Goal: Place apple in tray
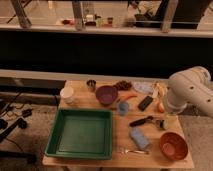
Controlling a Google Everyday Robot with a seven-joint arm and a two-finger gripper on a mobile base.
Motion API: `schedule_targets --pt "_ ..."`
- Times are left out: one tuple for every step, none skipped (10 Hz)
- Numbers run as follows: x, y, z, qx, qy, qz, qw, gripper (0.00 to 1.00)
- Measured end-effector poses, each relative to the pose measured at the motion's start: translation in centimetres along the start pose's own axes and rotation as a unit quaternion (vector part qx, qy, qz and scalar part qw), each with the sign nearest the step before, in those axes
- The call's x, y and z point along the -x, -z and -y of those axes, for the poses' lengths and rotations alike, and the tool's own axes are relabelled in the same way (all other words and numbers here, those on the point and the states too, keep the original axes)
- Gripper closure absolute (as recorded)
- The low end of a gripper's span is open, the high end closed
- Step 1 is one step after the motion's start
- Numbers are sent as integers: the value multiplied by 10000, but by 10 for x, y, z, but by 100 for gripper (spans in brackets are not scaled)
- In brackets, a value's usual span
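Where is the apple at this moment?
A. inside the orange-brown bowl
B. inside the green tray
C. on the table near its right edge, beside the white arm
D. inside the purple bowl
C: the apple lies on the table close to the white arm, well apart from the tray on the left side; the gripper is in view.

There is one camera. It looks from high at the near side of the wooden table (118, 132), facing down and forward to the windows (50, 12) behind. The whole table fits in the view. The white arm (190, 92) enters from the right, and its gripper (161, 123) is low over the table's right part.
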Motion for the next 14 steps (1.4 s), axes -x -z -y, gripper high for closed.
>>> schedule_targets --pt "0 0 0 0 0 0 10000 20" --pt "0 0 0 0 0 0 10000 20" --pt "0 0 0 0 0 0 10000 20" --pt "0 0 0 -1 0 0 10000 20" --pt "0 0 0 -11 -10 7 10000 20" --pt "-2 1 3 -52 -54 37 10000 20" --pt "-8 2 7 -118 -125 75 9998 20" --pt "-14 4 13 -205 -203 150 9995 20" --pt "-19 6 19 -291 -276 221 9990 20" --pt "-25 7 24 -367 -339 273 9984 20" --pt "-30 7 29 -424 -386 310 9979 20" --pt "-35 5 36 -474 -433 343 9973 20" --pt "-39 1 44 -514 -461 380 9969 20" --pt "-42 -7 57 -566 -444 391 9966 20"
